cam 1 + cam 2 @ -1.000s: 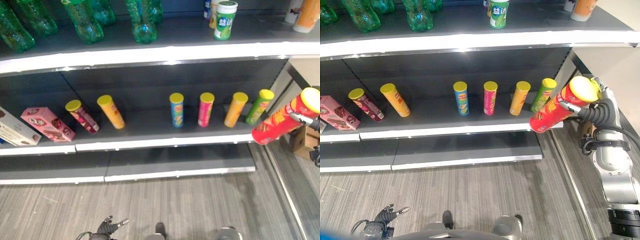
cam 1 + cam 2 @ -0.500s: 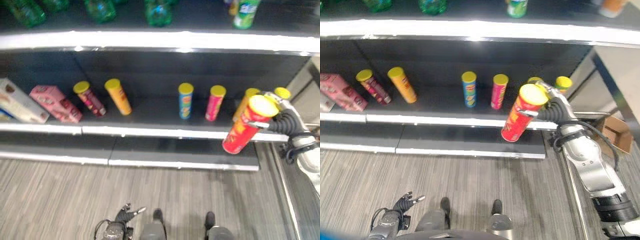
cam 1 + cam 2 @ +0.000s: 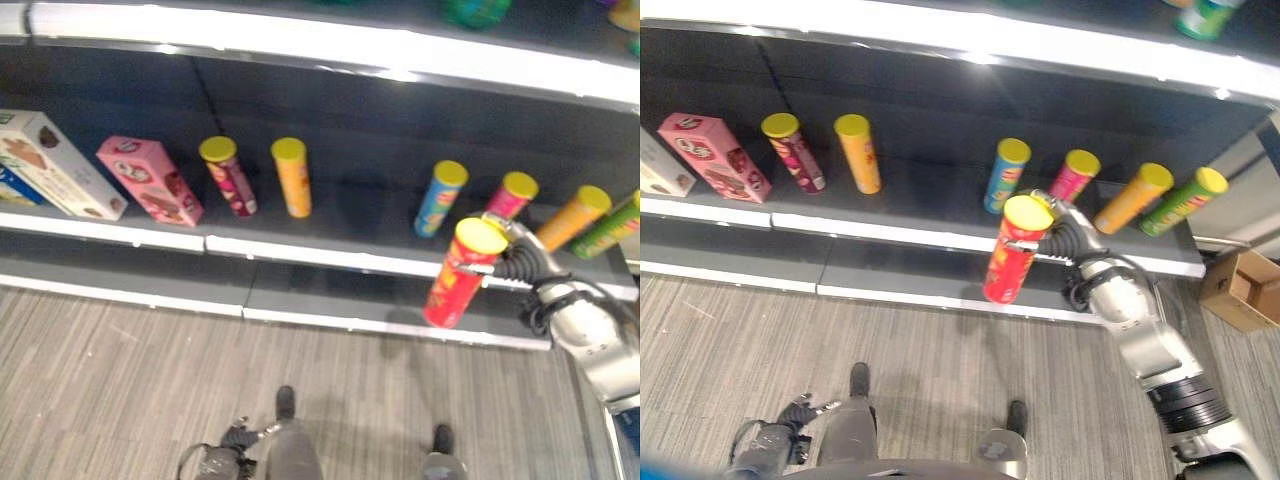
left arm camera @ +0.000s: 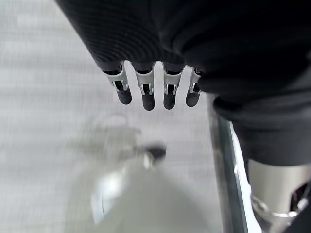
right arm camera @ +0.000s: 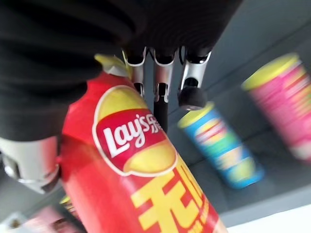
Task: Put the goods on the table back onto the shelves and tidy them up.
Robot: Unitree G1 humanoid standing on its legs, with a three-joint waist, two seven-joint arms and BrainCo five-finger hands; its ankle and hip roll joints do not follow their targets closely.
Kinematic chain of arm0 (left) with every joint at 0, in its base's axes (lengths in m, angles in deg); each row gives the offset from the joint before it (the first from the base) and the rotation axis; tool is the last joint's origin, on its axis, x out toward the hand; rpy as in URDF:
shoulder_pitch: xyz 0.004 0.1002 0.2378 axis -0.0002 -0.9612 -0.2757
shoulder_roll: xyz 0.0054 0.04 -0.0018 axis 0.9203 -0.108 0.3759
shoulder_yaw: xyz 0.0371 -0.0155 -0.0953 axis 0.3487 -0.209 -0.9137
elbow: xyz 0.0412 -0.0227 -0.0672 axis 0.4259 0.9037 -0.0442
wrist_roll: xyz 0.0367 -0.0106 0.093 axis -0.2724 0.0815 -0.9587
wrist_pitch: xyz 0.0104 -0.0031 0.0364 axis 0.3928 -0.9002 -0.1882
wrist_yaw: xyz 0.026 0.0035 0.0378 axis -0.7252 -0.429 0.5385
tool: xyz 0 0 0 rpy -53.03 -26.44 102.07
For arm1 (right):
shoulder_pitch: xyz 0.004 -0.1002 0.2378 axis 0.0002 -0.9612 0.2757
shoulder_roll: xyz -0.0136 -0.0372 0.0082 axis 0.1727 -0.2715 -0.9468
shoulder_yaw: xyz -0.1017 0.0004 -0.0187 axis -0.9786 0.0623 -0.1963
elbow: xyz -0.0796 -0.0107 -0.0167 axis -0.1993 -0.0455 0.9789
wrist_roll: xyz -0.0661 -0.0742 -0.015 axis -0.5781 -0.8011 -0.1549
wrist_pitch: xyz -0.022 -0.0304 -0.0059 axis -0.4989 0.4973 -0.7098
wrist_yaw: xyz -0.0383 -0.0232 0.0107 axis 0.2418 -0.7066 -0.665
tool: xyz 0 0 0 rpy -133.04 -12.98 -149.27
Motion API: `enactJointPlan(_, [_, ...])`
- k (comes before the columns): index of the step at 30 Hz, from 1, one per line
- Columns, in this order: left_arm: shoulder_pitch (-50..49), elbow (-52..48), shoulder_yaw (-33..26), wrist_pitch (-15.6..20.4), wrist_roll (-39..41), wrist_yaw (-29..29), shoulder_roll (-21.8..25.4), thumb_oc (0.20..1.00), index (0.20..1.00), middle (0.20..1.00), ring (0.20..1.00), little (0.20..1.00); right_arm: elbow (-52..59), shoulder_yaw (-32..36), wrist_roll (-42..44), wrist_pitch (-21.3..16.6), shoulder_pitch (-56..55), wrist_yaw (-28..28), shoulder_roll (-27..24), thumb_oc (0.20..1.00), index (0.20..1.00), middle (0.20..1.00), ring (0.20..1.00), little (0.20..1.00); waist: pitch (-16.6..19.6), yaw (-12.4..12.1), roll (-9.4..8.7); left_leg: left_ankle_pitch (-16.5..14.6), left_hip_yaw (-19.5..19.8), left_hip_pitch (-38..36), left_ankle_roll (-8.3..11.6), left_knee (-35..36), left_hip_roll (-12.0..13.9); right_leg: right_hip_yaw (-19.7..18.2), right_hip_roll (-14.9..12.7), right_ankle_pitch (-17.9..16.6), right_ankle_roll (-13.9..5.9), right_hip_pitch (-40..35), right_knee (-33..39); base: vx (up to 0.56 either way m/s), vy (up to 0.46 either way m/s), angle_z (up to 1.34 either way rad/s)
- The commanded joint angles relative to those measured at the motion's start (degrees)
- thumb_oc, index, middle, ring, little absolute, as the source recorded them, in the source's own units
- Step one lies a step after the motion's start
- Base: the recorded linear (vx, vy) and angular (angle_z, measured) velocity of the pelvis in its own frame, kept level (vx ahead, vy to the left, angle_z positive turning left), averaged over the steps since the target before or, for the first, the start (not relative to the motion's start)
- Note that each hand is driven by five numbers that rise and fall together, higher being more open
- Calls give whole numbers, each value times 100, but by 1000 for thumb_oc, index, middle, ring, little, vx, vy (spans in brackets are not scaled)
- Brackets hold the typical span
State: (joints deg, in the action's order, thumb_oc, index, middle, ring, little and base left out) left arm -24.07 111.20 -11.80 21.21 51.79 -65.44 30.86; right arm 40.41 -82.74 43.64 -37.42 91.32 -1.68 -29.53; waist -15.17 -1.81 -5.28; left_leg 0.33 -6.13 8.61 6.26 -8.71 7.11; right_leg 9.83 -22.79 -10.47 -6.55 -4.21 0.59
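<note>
My right hand [image 3: 1068, 240] is shut on a red crisp can [image 3: 1014, 250] with a yellow lid. It holds the can tilted in the air in front of the middle shelf [image 3: 890, 236], just before the blue can [image 3: 1005, 175] and the pink can [image 3: 1073, 175]. The right wrist view has the fingers [image 5: 163, 73] curled round the red can [image 5: 146, 174], with the blue can [image 5: 223, 145] behind. More cans stand on the shelf: maroon [image 3: 792, 152], orange [image 3: 858, 152], a second orange [image 3: 1132, 197] and green [image 3: 1185, 200]. My left hand [image 3: 800, 412] hangs low over the floor, fingers [image 4: 148, 94] straight.
A pink box [image 3: 715, 157] and a white box [image 3: 55, 165] lie at the shelf's left end. A lower shelf board [image 3: 920, 280] juts out beneath. A cardboard box [image 3: 1245, 290] sits on the floor at the right. A gap lies between the orange and blue cans.
The camera has swung and the whole picture has shifted. Against the shelf, my right hand has carried the red can leftward from beside the green can to before the blue and pink cans.
</note>
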Motion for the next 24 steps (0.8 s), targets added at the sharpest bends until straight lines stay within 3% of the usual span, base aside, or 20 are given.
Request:
enactJointPlan(1, [-349,29,72,73,-241,39,-1,1000,1000,1000,1000,1000,137,-72,-204,-143,704,-55,-743,200,200,200,200,200,448,-55,393,-94,-35,-483,-123,862,44,113,266,1118,-571,291,-703,136,458,-66])
enactJointPlan(4, [-378,5,67,58,-246,26,53,1000,1000,1000,1000,1000,146,-92,-233,-143,711,-43,-740,200,200,200,200,200,430,-55,421,-146,-116,-604,-204,963,-64,245,192,1031,-533,423,-1002,82,219,-56])
enactJointPlan(7, [-395,-73,53,57,-217,4,80,1000,1000,1000,1000,1000,159,-55,-229,-138,650,-43,-730,200,200,200,200,200,381,7,460,-141,-113,-731,-250,1116,-148,102,418,1032,-451,610,-1208,90,149,-4])
enactJointPlan(9, [-331,-134,88,91,-165,-1,74,1000,1000,1000,1000,1000,164,-30,-150,-145,692,-58,-739,200,200,200,200,200,309,66,522,-161,-43,-821,-269,1203,-242,-69,744,1121,-445,774,-820,100,59,14])
enactJointPlan(11, [-226,-165,136,94,-112,-2,69,1000,1000,1000,1000,1000,153,-129,-118,-135,862,-58,-777,200,200,200,200,200,190,140,496,-191,49,-830,-274,1160,-306,-314,893,990,-466,1042,-347,74,-16,15])
enactJointPlan(14, [-195,-286,168,98,-105,14,80,1000,1000,1000,1000,1000,82,-280,-263,-119,1021,-90,-875,200,200,200,200,200,152,123,390,-248,154,-828,-249,1089,-379,-469,948,926,-541,856,69,63,-65,27])
enactJointPlan(24, [-362,-361,233,106,186,133,-144,1000,1000,1000,1000,1000,-219,-1090,-687,-66,1623,49,-938,200,200,200,200,200,204,-83,426,-151,448,-693,-86,1094,-183,-53,1007,948,-472,537,265,49,-93,32])
